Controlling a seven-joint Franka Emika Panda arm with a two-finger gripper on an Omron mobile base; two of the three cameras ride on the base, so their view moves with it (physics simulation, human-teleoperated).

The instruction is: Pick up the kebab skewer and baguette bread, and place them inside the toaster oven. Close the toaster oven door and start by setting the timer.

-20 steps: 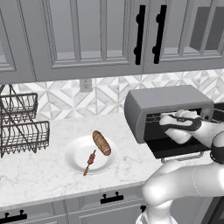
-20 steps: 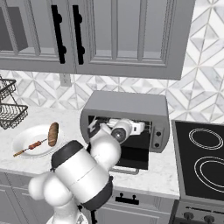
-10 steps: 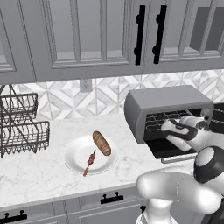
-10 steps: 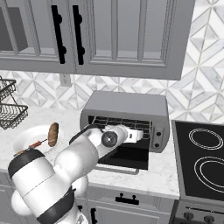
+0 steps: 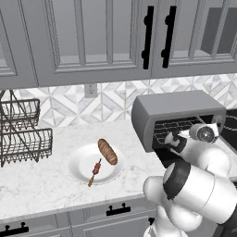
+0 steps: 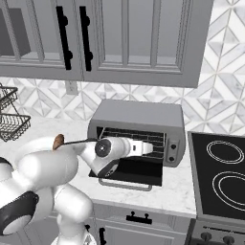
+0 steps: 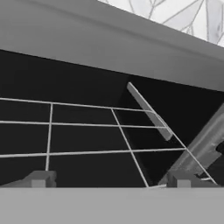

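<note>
Left base view: the arm has swung left across the open toaster oven [image 5: 178,113]; the baguette bread [image 5: 107,151] and kebab skewer [image 5: 95,168] lie on the plate [image 5: 78,163] on the desk, untouched.

Right base view: the toaster oven door [image 6: 131,171] hangs down.

Hand view: the gripper [image 7: 109,178], jaws apart and empty, faces the wire rack [image 7: 87,140], so pushing the rack further in comes next.
</note>
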